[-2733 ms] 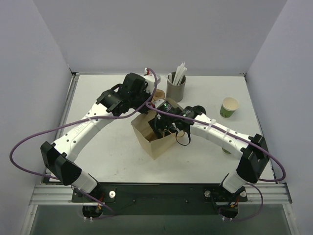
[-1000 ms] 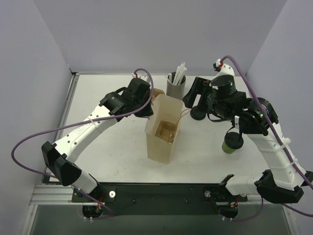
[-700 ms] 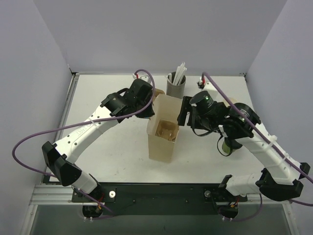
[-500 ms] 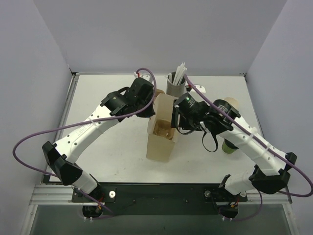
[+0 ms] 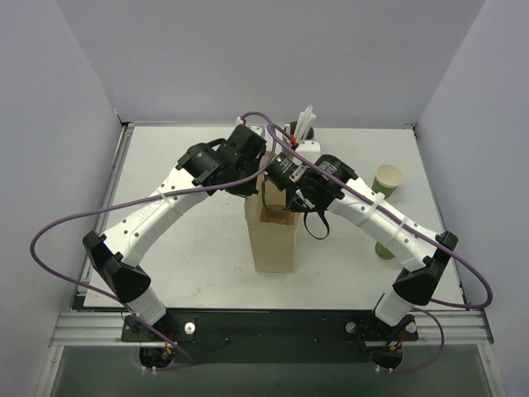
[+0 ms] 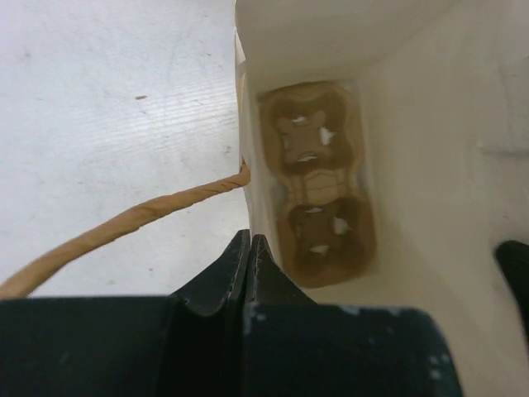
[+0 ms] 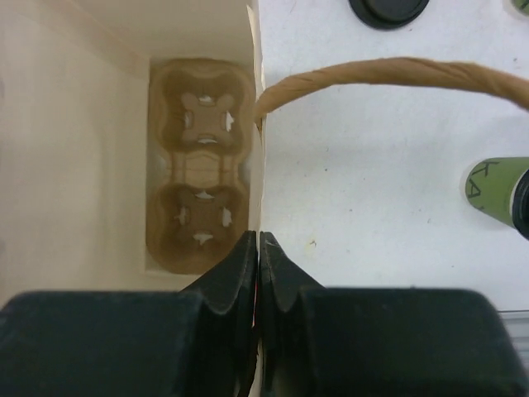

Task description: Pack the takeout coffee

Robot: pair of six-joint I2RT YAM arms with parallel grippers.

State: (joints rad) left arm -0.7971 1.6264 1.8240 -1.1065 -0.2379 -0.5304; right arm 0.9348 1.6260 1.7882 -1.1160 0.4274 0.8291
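Observation:
A brown paper bag (image 5: 273,241) stands upright at mid-table with a cardboard cup carrier (image 6: 318,190) on its floor. My left gripper (image 6: 249,241) is shut on the bag's left rim, and its twisted paper handle (image 6: 124,222) trails outside. My right gripper (image 7: 258,240) is shut on the opposite rim, beside the other handle (image 7: 397,73). The takeout coffee, a green cup with a black lid (image 7: 493,188), stands on the table right of the bag. It is mostly hidden under my right arm in the top view (image 5: 384,248).
An open green cup (image 5: 387,180) with a cream inside stands at the back right. A loose black lid (image 7: 388,8) lies on the table beyond the bag. White straws (image 5: 304,118) stick up behind my arms. Walls close in the table's left, back and right sides.
My right arm lifted out of the bag and shut on its rim. The left gripper kept its hold and the bag shifted slightly.

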